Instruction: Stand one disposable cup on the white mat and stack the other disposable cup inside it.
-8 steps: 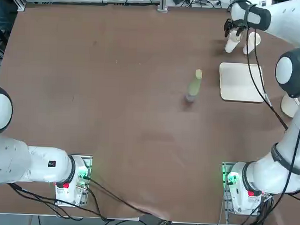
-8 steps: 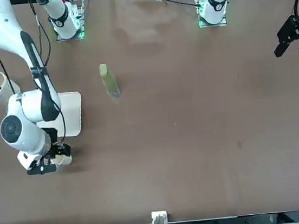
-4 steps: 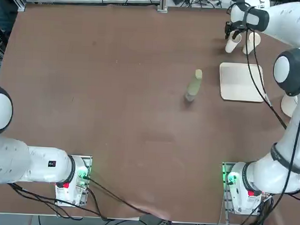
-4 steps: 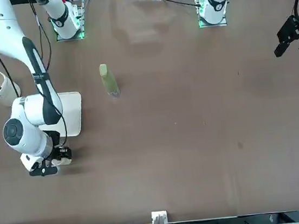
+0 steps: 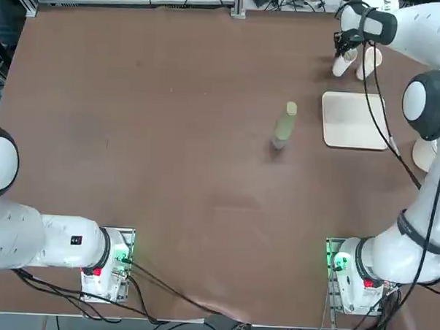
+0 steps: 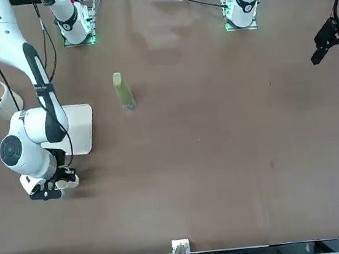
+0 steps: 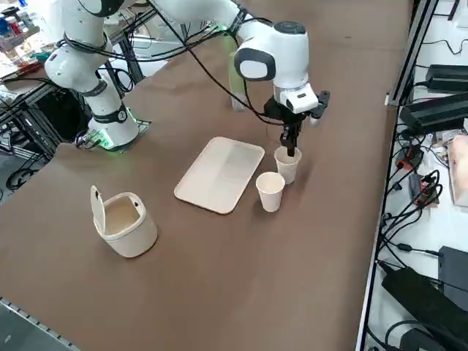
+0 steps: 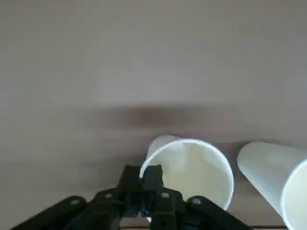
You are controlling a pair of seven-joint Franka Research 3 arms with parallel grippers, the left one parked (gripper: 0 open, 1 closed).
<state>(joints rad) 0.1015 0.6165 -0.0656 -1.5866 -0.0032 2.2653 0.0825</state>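
So you've got two disposable cups point(image 7: 270, 191) on that table point(image 5: 190, 171), plus one white mat point(image 5: 353, 120). Count one tub point(image 7: 124, 225) with a single lid point(image 7: 98, 210) too, and one green bottle point(image 5: 284, 125), fyi.

Legible texts, labels, brands, numbers or signs: none that can be read.
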